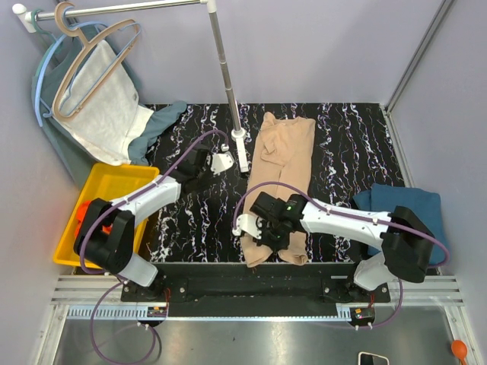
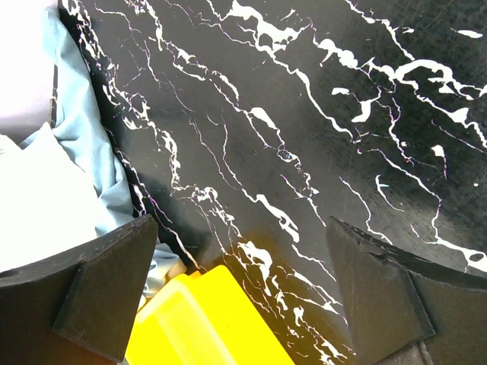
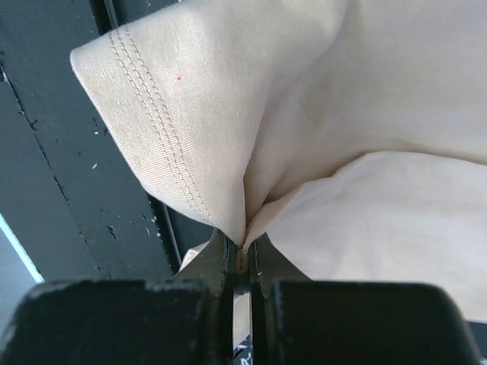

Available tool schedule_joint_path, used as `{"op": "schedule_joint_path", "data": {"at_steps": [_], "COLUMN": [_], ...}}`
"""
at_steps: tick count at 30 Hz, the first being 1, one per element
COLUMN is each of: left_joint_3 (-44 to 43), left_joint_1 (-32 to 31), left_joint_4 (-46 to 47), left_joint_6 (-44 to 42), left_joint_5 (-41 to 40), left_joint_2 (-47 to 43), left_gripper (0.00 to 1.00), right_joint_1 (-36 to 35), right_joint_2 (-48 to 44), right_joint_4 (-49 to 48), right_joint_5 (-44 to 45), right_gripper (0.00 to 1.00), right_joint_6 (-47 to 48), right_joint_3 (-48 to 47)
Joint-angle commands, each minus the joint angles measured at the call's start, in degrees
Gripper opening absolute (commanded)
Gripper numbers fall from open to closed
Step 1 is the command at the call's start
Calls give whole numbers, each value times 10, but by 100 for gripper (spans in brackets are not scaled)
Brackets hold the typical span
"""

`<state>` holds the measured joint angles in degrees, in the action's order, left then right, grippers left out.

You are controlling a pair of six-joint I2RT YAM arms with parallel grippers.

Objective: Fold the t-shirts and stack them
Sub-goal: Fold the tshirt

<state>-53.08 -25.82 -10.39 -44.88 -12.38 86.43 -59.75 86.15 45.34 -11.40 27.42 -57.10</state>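
At the near table edge the right gripper is pinched tight on the middle of the hem of the beige shirt, which lies lengthwise mid-table. A fold seems to be starting, and next that hem likely needs lifting and carrying toward the collar. The left gripper hangs wide open, empty. At least four shirts in all: the beige one, a teal one hanging at the back left, one blue shirt at the right edge, and one orange shirt in the yellow bin.

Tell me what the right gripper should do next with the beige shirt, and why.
Probably lift and carry the hem toward the far end, folding the shirt in half. The right gripper is shut on the near hem, and the shirt lies stretched away from it.
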Motion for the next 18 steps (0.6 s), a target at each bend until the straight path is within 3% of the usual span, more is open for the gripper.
{"op": "schedule_joint_path", "data": {"at_steps": [1,10,18], "left_joint_3": [-7,11,12], "left_joint_1": [2,2,2], "left_joint_4": [27,34,37], "left_joint_6": [14,9,1], "left_joint_5": [22,23,22], "left_joint_2": [-3,-4,-3], "left_gripper": [99,99,99], "right_joint_1": [1,96,192], "right_joint_2": [-41,-27,44], "right_joint_4": [19,19,19], "right_joint_5": [59,95,85], "right_gripper": [0,0,0], "right_joint_6": [13,76,136], "right_joint_3": [-41,-116,-170]}}
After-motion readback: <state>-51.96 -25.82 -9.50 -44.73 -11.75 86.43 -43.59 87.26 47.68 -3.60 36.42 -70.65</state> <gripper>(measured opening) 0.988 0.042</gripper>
